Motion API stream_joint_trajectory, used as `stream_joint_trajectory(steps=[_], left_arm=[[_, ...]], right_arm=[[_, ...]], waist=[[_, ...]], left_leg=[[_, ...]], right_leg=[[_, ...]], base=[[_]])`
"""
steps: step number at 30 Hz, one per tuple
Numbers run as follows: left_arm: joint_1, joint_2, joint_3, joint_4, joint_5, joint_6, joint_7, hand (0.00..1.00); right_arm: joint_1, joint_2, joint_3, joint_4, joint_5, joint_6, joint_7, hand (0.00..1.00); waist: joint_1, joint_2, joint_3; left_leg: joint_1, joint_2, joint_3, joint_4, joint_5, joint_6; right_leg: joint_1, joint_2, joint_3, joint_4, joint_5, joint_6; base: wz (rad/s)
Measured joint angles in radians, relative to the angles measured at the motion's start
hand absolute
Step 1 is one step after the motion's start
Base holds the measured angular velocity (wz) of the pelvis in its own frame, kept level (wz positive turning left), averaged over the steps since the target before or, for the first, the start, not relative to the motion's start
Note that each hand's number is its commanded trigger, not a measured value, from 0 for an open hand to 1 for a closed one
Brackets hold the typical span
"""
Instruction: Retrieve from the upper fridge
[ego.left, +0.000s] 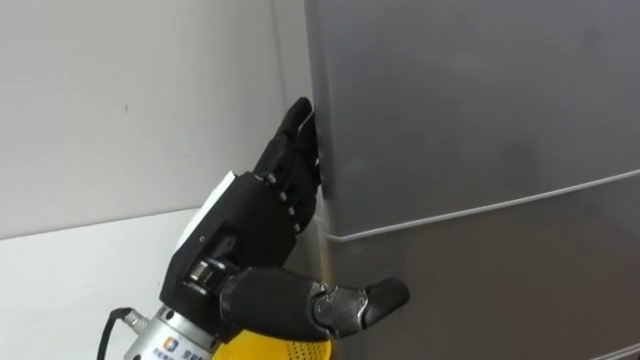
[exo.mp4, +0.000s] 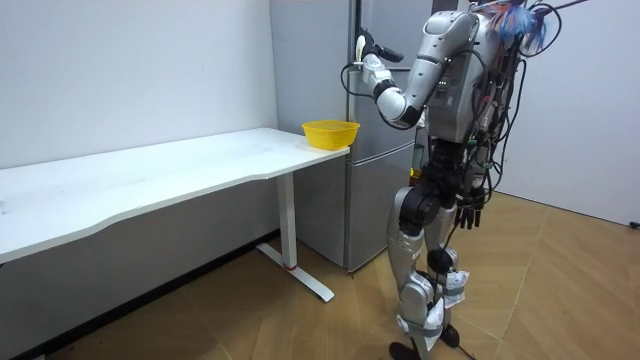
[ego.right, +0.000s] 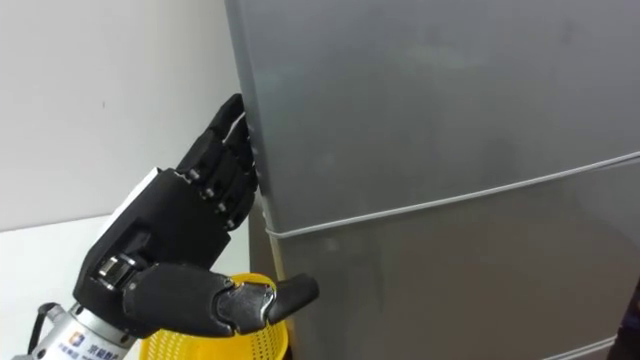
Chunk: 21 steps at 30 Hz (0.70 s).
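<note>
In the left eye view the left robot hand (ego.left: 245, 225) enters from 7 o'clock. Its fingers (ego.left: 290, 165), wide and nearly straight, lie against the left edge of the upper fridge door (ego.left: 470, 100), at that door's 9 o'clock. The thumb juts toward 3 o'clock in front of the lower door (ego.left: 500, 290), just below the seam between the two doors. The robot hand holds nothing. The upper door sits shut, so whatever is to be fetched is hidden behind it. A yellow colander (ego.left: 275, 350) peeps in at 6 o'clock under the wrist, beside the white worktop (ego.left: 70, 270)

The right eye view shows the same reach, with the fingertips right at the door's edge. Whether any have hooked behind it cannot be told

In the room view the robot stands upright facing the fridge (exo.mp4: 372, 190), left arm raised to the door, and the colander sits on the worktop's end next to the fridge. The right robot hand (exo.mp4: 470, 212) hangs by the thigh, toward 4 o'clock from the picture's middle, too small to tell its state

The step in hand looks like opening the upper door. The next move likely calls for curling the fingertips behind that edge and pulling it outward, with room left for the door to swing
</note>
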Motion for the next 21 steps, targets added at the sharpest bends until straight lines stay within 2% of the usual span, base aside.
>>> stream_joint_trajectory(steps=[3,4,5,7,13,15,21], left_arm=[[-0.001,0.008,0.009,0.0,-0.028,0.0,0.004,1.0],[-0.001,0.008,0.016,0.001,-0.028,0.0,0.01,0.56],[-0.002,0.009,0.028,0.002,-0.028,-0.001,0.011,0.0],[-0.005,0.009,0.036,0.002,-0.036,-0.011,0.01,0.0],[-0.01,0.017,0.001,0.0,-0.155,-0.031,-0.013,0.0],[-0.031,0.024,-0.026,0.0,-0.193,-0.032,-0.03,0.0],[-0.096,0.03,-0.098,-0.007,-0.194,-0.044,-0.115,0.0]], right_arm=[[0.001,-0.004,-0.001,0.0,0.0,-0.009,0.001,0.0],[0.001,-0.004,-0.001,0.0,0.0,-0.009,0.001,0.0],[0.001,-0.005,-0.001,-0.001,0.0,-0.009,0.001,0.0],[0.0,-0.005,-0.001,-0.002,0.0,-0.009,0.001,0.0],[-0.001,-0.006,-0.001,-0.002,0.0,-0.009,0.022,0.0],[-0.002,-0.006,-0.001,-0.004,0.0,-0.009,0.023,0.0],[-0.003,-0.007,-0.002,-0.004,0.0,-0.009,0.023,0.0]], waist=[[0.0,0.001,0.0014],[0.0,0.0,0.0025],[0.0,0.0,0.0025],[0.0,0.0,0.0023],[-0.001,0.002,0.0014],[-0.002,0.001,0.0017],[-0.016,-0.001,0.0034]], left_leg=[[-0.002,-0.001,0.0,-0.002,0.001,0.002],[-0.003,-0.001,0.0,-0.002,0.001,0.002],[-0.005,-0.001,0.003,-0.003,0.001,0.002],[-0.014,-0.002,0.008,-0.002,0.002,0.003],[-0.02,-0.003,0.035,0.0,0.002,0.004],[-0.02,-0.003,0.044,-0.001,0.002,0.004],[-0.017,-0.002,0.053,-0.001,0.002,0.004]], right_leg=[[0.0,-0.001,0.005,-0.001,0.001,0.0],[-0.001,-0.001,0.009,-0.001,0.001,0.0],[-0.002,0.0,0.019,-0.002,0.0,0.0],[-0.005,0.001,0.029,-0.01,0.001,0.0],[-0.006,-0.002,0.03,-0.016,0.005,0.005],[-0.006,-0.002,0.032,-0.016,0.005,0.006],[-0.006,-0.001,0.04,-0.016,0.006,0.006]], base=[[0.08],[0.09],[0.09],[0.09],[0.01],[-0.05],[-0.04]])
